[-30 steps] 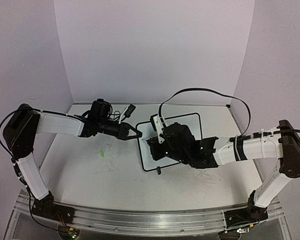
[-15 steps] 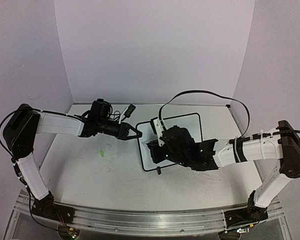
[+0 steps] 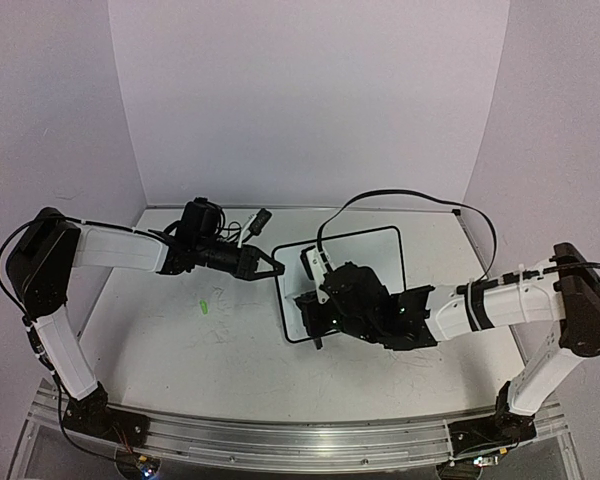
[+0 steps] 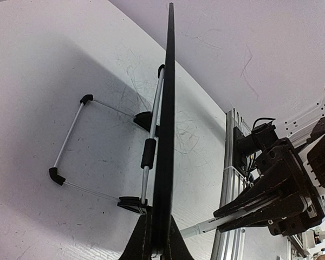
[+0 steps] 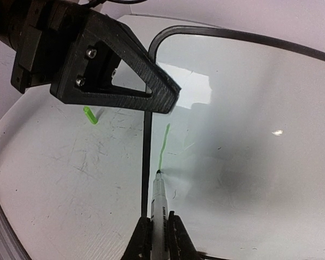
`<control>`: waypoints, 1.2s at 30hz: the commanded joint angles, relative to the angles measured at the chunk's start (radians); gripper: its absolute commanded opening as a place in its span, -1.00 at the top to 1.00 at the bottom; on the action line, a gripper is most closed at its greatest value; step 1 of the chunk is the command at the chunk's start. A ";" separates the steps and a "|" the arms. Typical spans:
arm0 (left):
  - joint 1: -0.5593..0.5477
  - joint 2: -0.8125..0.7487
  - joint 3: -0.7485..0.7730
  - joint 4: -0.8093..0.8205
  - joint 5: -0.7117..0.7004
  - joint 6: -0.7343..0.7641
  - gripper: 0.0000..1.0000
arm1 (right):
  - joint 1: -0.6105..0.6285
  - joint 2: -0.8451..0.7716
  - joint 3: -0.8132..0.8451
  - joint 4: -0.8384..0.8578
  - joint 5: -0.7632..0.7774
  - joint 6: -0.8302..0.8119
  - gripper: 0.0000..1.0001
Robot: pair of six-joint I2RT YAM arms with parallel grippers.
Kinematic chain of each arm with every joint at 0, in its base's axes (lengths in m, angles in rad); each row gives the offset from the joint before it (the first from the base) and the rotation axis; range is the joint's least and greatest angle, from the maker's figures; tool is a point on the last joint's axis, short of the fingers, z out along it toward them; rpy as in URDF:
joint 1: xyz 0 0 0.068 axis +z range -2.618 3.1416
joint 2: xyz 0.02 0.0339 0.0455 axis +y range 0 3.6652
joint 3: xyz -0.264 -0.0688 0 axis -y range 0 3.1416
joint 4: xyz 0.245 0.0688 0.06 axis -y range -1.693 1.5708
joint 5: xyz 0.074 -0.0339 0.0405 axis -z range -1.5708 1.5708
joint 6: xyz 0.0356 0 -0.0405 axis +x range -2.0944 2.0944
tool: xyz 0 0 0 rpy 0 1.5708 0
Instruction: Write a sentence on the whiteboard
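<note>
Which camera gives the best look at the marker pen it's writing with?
The right wrist view: the marker stands clear between the right gripper's fingers, tip on the whiteboard at a green stroke. The left wrist view catches only a sliver of it, sideways. In the top view, that gripper hides it.

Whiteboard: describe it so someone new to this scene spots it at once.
On the white table, look right of centre, where the left gripper clamps a panel's edge. That panel is the whiteboard, with a wire stand behind it. Unlike the scribbled tabletop around it, it has a thin black rounded-corner frame and a short green stroke.
</note>
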 commanded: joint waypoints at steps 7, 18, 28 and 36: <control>-0.001 -0.031 0.015 0.004 0.036 -0.019 1.00 | 0.013 0.007 -0.007 0.010 0.036 0.031 1.00; -0.001 -0.030 0.013 0.004 0.035 -0.016 1.00 | 0.012 -0.014 -0.027 -0.005 0.134 0.078 1.00; -0.001 -0.028 0.013 0.004 0.038 -0.016 1.00 | 0.013 -0.021 -0.033 -0.013 0.195 0.102 1.00; -0.002 -0.032 0.013 0.003 0.038 -0.015 1.00 | 0.012 -0.035 -0.037 -0.034 0.220 0.123 1.00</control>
